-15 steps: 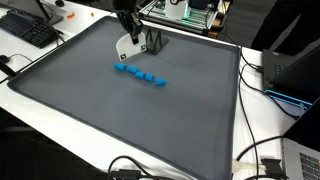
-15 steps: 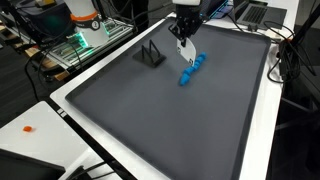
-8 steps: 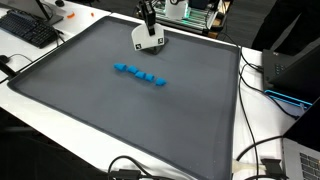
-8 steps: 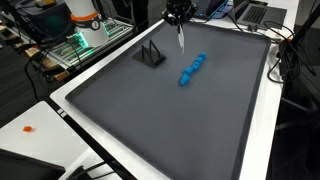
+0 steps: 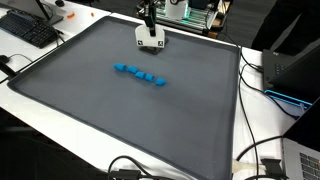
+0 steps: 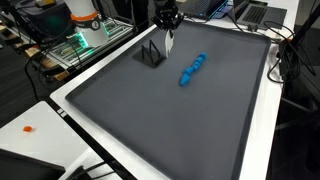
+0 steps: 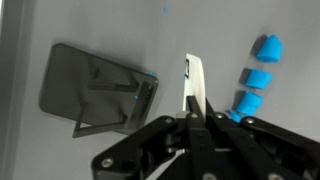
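My gripper is shut on a thin white flat plate and holds it edge-on above the grey mat. The plate hangs below the gripper in both exterior views. A black wire stand lies just to its side on the mat; it also shows in an exterior view. A row of several blue blocks lies on the mat on the plate's other side.
A black keyboard lies beyond the mat's edge. A green-lit metal frame and a laptop stand at the back. Cables run along the white table. A small orange piece lies on it.
My gripper has carried the white plate away from the blue blocks and toward the black stand. The blocks and the stand have not moved.
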`<state>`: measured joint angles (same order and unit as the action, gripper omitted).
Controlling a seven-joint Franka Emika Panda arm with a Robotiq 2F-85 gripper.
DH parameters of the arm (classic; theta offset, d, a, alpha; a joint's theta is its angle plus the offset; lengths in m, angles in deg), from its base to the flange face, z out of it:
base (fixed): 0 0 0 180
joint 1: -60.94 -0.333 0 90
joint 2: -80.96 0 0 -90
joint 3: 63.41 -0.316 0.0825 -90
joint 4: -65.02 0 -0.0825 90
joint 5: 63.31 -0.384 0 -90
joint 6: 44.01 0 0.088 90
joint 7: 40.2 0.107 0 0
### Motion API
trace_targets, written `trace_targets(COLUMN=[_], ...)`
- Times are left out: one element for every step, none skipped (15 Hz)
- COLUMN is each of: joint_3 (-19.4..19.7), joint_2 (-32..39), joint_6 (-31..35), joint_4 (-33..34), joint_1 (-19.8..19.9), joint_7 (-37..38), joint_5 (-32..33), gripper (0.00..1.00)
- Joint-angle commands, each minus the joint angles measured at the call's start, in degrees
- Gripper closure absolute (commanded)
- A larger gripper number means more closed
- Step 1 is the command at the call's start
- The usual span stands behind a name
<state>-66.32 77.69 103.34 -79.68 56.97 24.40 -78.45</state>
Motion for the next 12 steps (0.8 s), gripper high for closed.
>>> trace_targets(joint_3=[-0.5, -0.4, -0.4, -0.4, -0.2, -0.2, -0.1, 0.0, -0.1, -0.1, -0.1, -0.1], joint_2=[-2.3, -2.6, -2.7, -2.8, -3.0, -3.2, -3.4, -3.6, -3.5, -3.5, -3.2, -3.1], joint_6=[3.0, 3.6, 4.1, 4.2, 4.0, 4.0, 3.9, 3.8, 4.0, 4.2, 4.7, 5.3], joint_4=[-4.8, -5.6, -6.2, -6.8, -7.1, -7.5, -7.8, -8.1, -8.5, -8.8, -8.9, -9.1], joint_1=[1.0, 1.2, 1.4, 1.6, 1.3, 1.2, 1.1, 1.0, 1.4, 1.4, 1.3, 1.2], joint_7=[9.2, 11.2, 12.9, 14.3, 12.9, 12.4, 11.4, 10.0, 11.4, 11.3, 9.9, 9.4], joint_5=[-0.3, 0.0, 0.1, 0.4, -1.8, -2.6, -3.3, -4.6, -3.0, -2.6, -3.2, -3.5], gripper=[0.99, 0.99, 0.99, 0.99, 0.99, 0.99, 0.99, 0.99, 0.99, 0.99, 0.99, 0.99])
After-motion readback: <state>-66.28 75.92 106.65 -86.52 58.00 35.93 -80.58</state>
